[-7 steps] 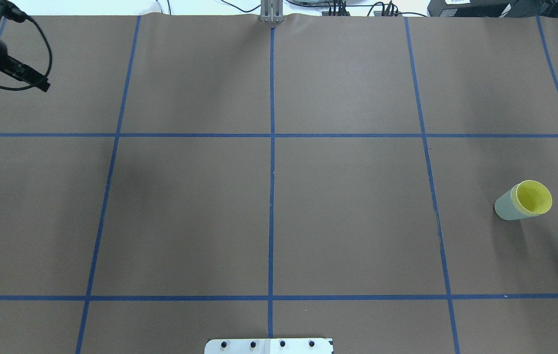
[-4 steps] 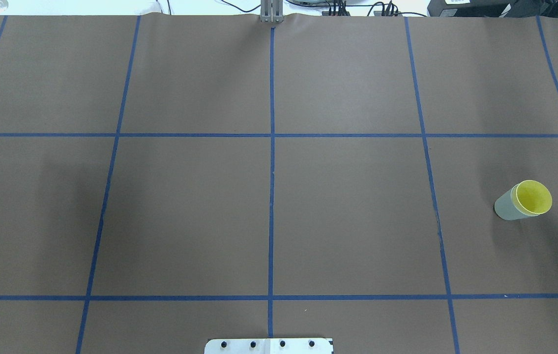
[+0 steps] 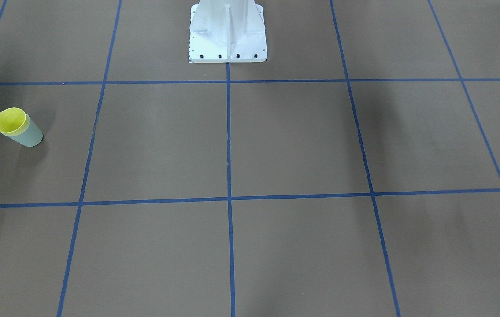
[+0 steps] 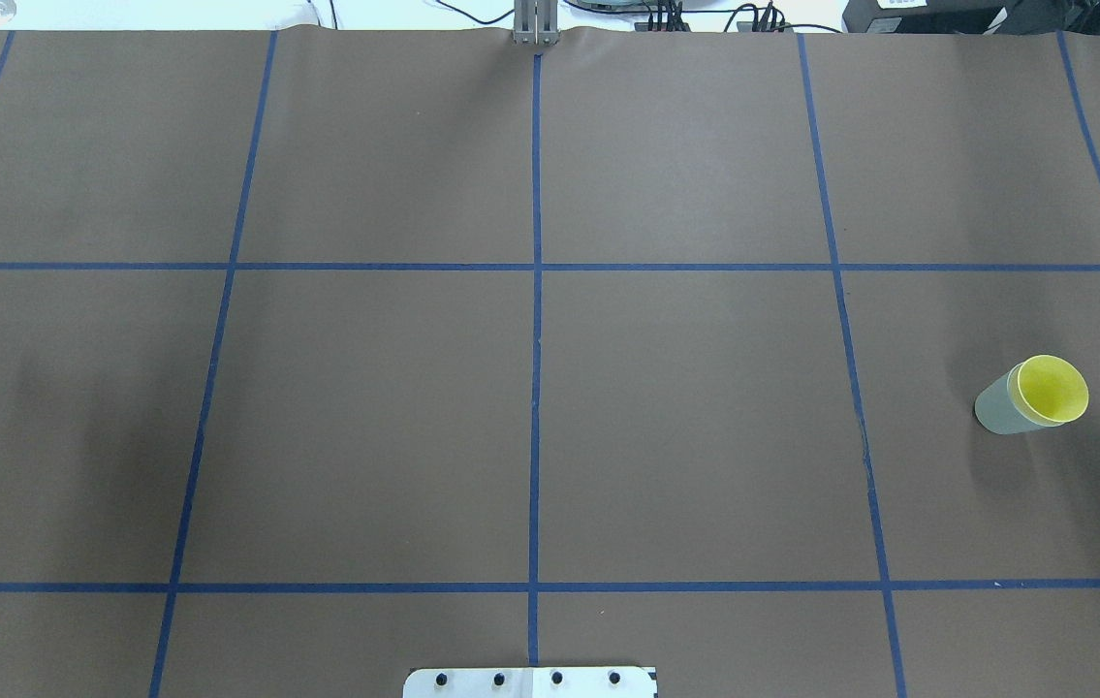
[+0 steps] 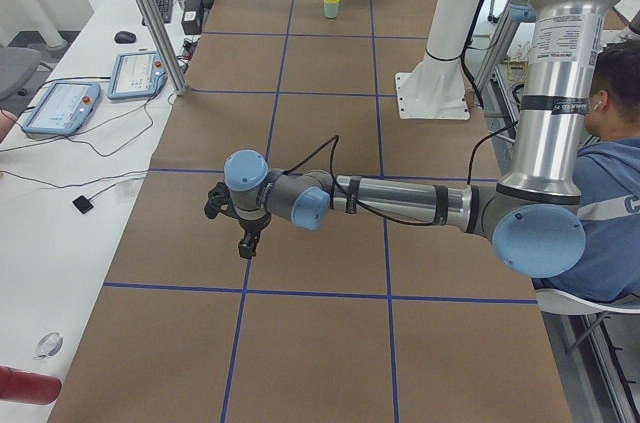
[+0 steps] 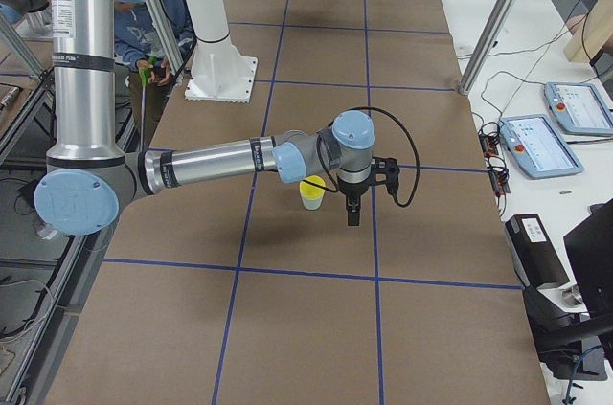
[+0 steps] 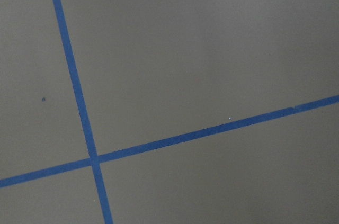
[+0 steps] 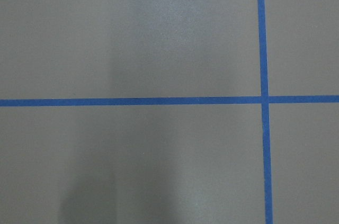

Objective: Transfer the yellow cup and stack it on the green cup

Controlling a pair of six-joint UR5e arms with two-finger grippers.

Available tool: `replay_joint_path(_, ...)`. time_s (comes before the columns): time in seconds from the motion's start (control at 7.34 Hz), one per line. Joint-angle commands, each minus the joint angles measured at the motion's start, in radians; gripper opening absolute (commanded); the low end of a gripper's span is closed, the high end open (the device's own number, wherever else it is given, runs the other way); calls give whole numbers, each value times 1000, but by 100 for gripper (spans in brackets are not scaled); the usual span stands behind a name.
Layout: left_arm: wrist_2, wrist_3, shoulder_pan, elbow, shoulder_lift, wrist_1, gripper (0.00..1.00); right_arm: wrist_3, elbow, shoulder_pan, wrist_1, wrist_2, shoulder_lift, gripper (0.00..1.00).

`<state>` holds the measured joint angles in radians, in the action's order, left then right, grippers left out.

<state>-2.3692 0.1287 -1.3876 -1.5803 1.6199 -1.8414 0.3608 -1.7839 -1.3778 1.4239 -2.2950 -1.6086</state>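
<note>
The yellow cup (image 4: pixel 1053 388) sits nested inside the green cup (image 4: pixel 995 411), and the pair stands upright at the table's right side. The front view shows the same stack, yellow cup (image 3: pixel 9 120) in green cup (image 3: pixel 30 135), with nothing touching it. My right gripper (image 6: pixel 351 213) hangs just beside the stack, its arm hiding part of the cups; it is open. My left gripper (image 5: pixel 247 245) hovers over bare table at the far left end, open. Both wrist views show only brown table and blue tape.
The white robot pedestal (image 3: pixel 227 31) stands at the table's middle near edge. A seated person (image 5: pixel 612 193) is beside the robot. Teach pendants (image 5: pixel 60 108) and cables lie on the white side table, next to an aluminium post (image 5: pixel 150 13).
Both arms have drawn outward and left the overhead view: the left off the left edge, the right off the right edge. The stacked cups have not moved.
</note>
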Motion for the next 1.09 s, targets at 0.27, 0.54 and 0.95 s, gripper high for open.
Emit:
replay_joint_path(0.27, -21, 91, -1, -96, -55, 88, 100, -97, 54, -38, 3, -10, 6, 100)
replay_joint_path(0.54, -10, 126, -1, -197, -142, 85, 100, -98, 57, -38, 3, -9, -8, 100)
replay_joint_path(0.95, 75, 143, 9, -161, -105, 88, 100, -98, 57, -37, 1, 6, -4, 100)
